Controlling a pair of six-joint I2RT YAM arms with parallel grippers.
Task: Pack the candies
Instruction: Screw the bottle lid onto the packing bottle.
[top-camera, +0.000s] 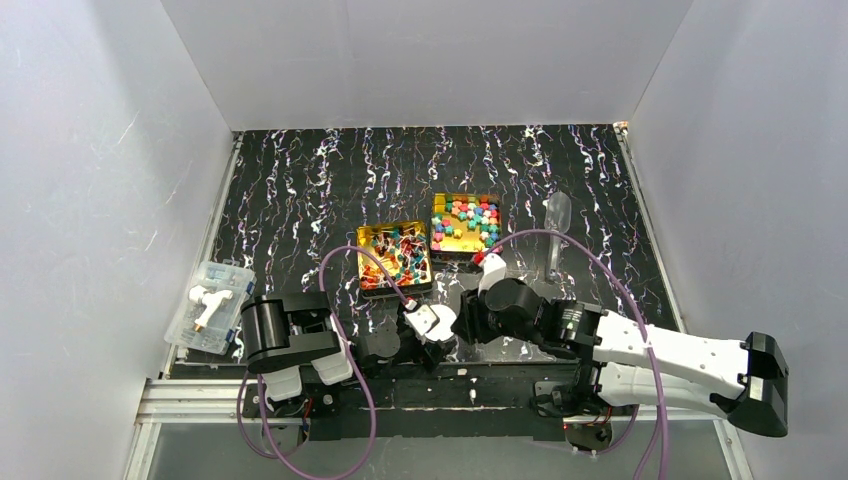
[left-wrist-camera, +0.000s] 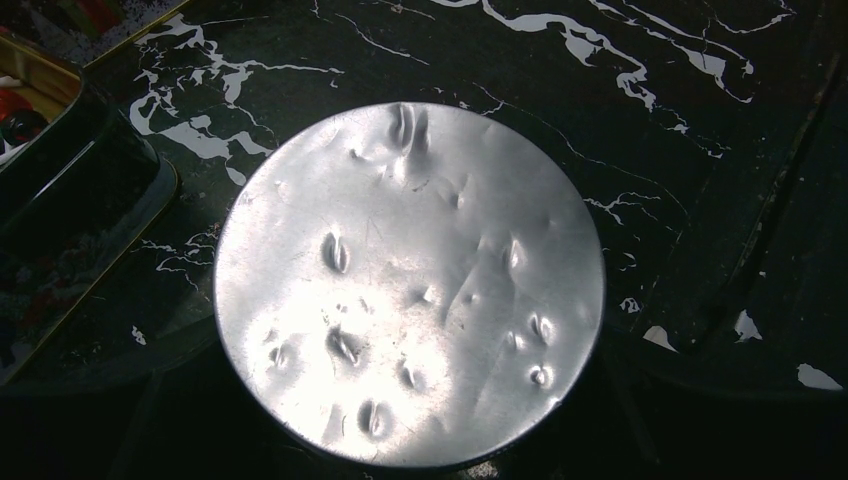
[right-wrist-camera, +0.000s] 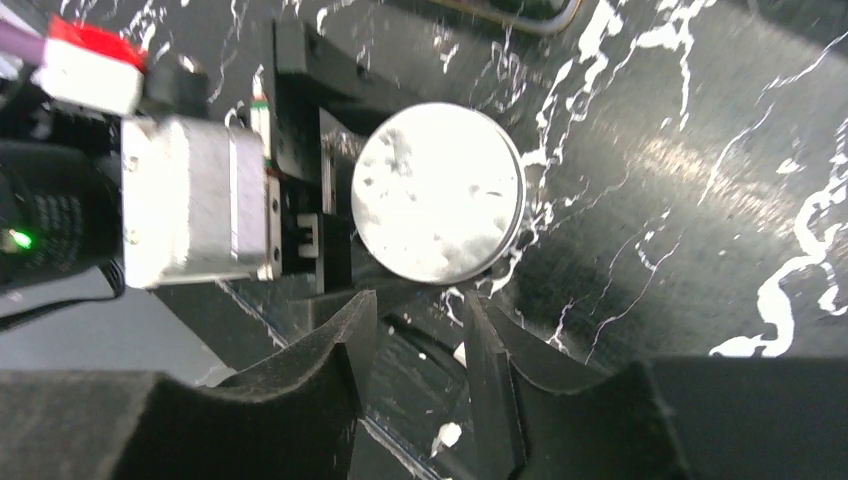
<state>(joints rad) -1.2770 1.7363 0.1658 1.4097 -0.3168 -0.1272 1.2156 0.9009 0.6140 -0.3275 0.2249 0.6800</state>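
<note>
The candies fill two open gold tins: small lollipops in the left tin, star-shaped ones in the right tin. A round silvery dented lid fills the left wrist view and sits between the jaws of my left gripper, whose dark fingers hug its rim. The lid also shows in the right wrist view. My right gripper is open and empty, close to the right of the lid, over the table's near edge.
A clear plastic box holding a white part stands at the left edge. A clear scoop lies right of the tins. A corner of the left tin is close beside the lid. White walls surround the black marbled table.
</note>
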